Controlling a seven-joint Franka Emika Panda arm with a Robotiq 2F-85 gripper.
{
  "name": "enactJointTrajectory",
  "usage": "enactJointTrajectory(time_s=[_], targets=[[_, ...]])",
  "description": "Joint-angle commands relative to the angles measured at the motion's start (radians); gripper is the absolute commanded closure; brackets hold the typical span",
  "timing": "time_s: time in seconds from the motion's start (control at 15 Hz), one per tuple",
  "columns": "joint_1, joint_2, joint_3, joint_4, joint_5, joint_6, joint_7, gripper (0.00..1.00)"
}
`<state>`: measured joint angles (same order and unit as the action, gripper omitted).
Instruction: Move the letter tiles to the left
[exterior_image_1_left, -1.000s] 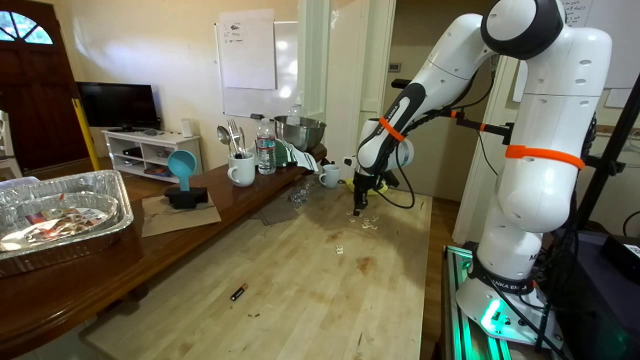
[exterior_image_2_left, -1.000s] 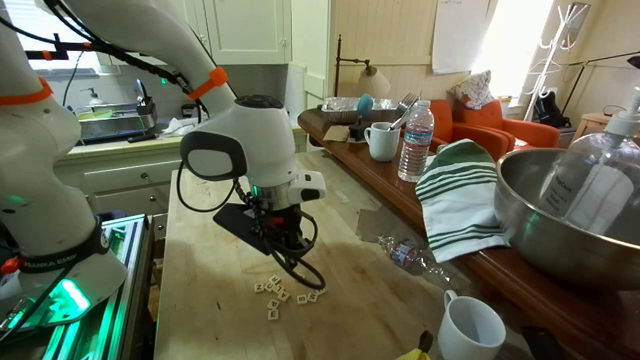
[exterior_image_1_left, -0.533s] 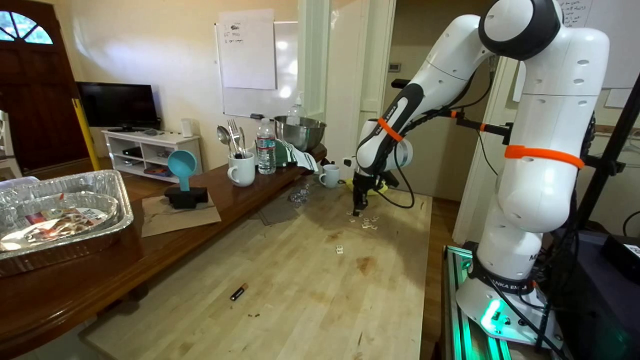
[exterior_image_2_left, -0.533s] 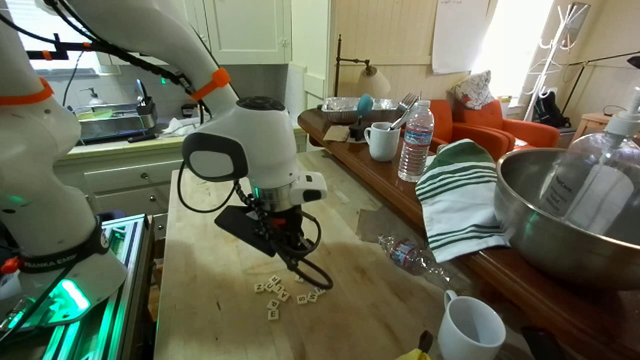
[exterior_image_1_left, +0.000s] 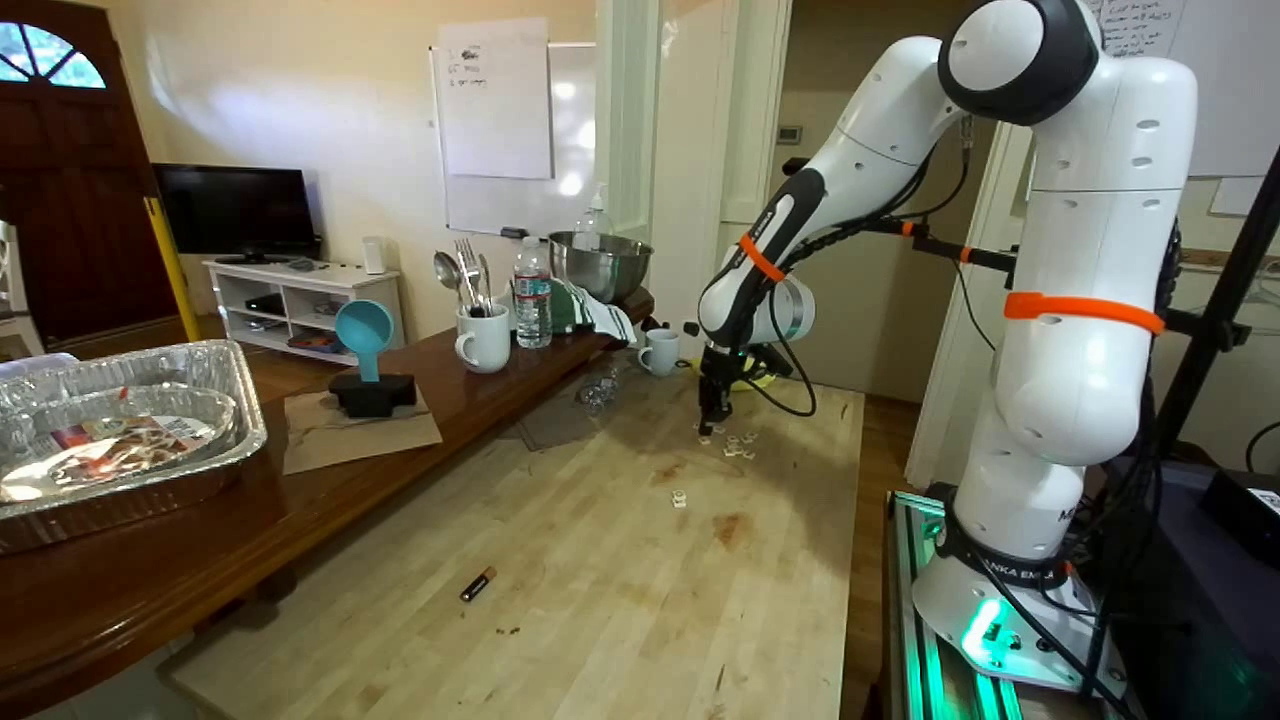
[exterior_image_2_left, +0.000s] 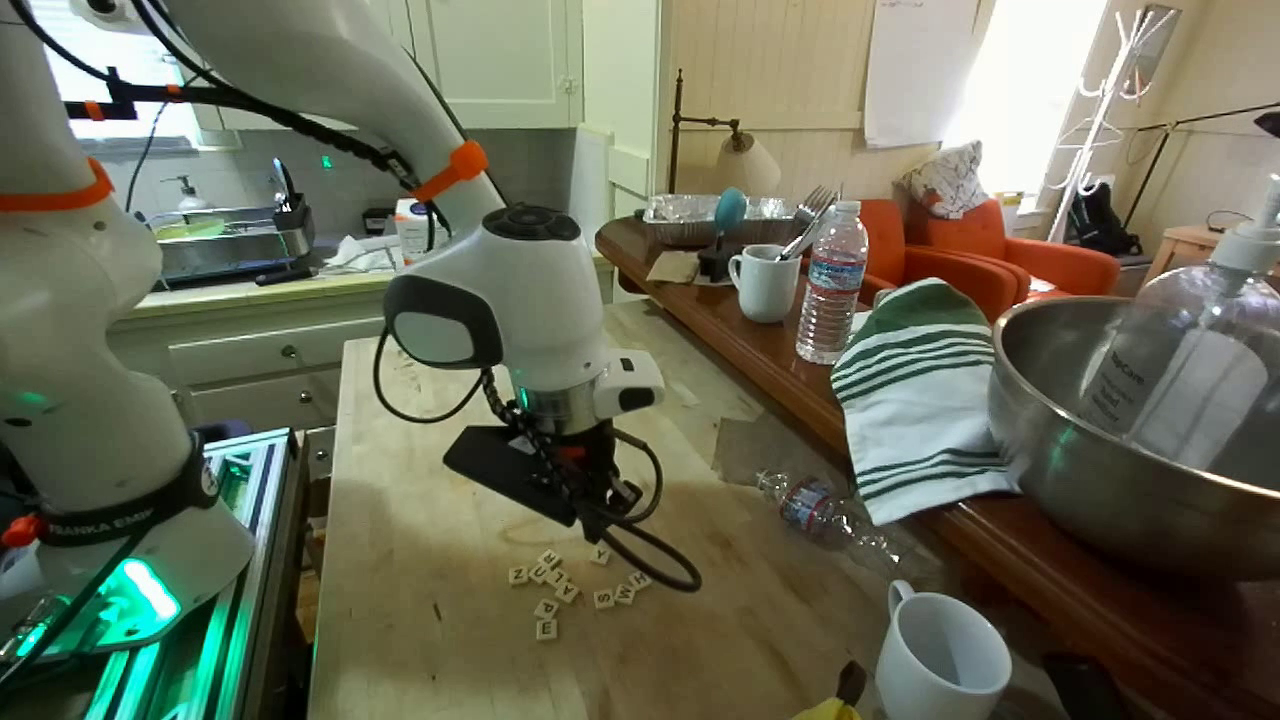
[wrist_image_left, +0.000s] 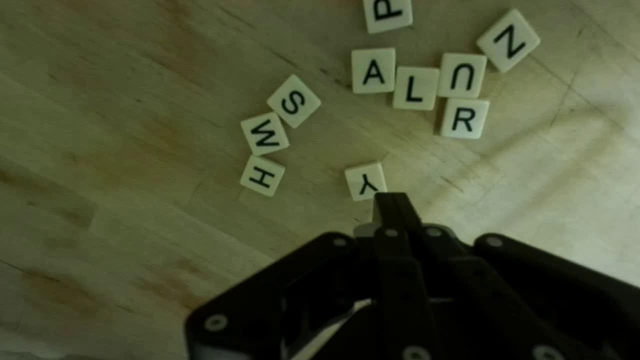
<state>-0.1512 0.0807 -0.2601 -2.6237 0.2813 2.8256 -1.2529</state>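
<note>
Hangs low over the tabletop (exterior_image_1_left: 620, 600), right at the Y tile (wrist_image_left: 364, 181), with the fingers of the gripper (wrist_image_left: 391, 195) fully together and nothing held between. In the wrist view, covers a lower corner of that tile; cannot tell whether touching or slightly above. Probably set this way on purpose, to work as one blunt pusher: with pieces this thin and flat, likely easier to slide than to pinch.

Shows the letter tiles (wrist_image_left: 416, 88) lying flat, letters upward, closer to the robot-side edge of the tabletop than to the edge along the dark counter (exterior_image_1_left: 462, 405), and toward the end with the white mug (exterior_image_2_left: 943, 655). Scattered loosely rather than lined up: the S tile (wrist_image_left: 293, 101) and the H tile (wrist_image_left: 262, 175) at the ends of one short chain, others in a tight clump. Leaves the Y tile apart from both, so likely free to slide without dragging neighbours.

In an exterior view, shows two further tiles (exterior_image_1_left: 679, 502), by their look, set off toward the opposite end of the tabletop; perhaps already delivered, assuming left to mean the robot's own. Seems, on that reading, to have most of the job ahead. Probably calls next for pressing down on the Y tile, or pushing from the mug side, toward that pair.
</note>
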Motion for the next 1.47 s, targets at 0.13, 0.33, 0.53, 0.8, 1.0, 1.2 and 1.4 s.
enactJointTrajectory(time_s=[0.13, 0.33, 0.53, 0.8, 1.0, 1.2, 1.4], targets=[[-0.014, 0.077, 0.014, 0.037, 0.05, 0.055, -0.078, 1.0], [-0.017, 0.09, 0.016, 0.04, 0.048, 0.068, -0.093, 1.0], [-0.024, 0.107, 0.023, 0.042, 0.056, 0.078, -0.115, 1.0], [-0.022, 0.117, 0.023, 0.034, 0.062, 0.084, -0.093, 1.0], [-0.006, 0.118, 0.018, 0.018, 0.049, 0.088, -0.058, 1.0], [0.014, 0.116, 0.009, -0.001, 0.02, 0.103, -0.01, 1.0], [0.027, 0.107, 0.009, -0.02, 0.011, 0.122, 0.027, 1.0]])
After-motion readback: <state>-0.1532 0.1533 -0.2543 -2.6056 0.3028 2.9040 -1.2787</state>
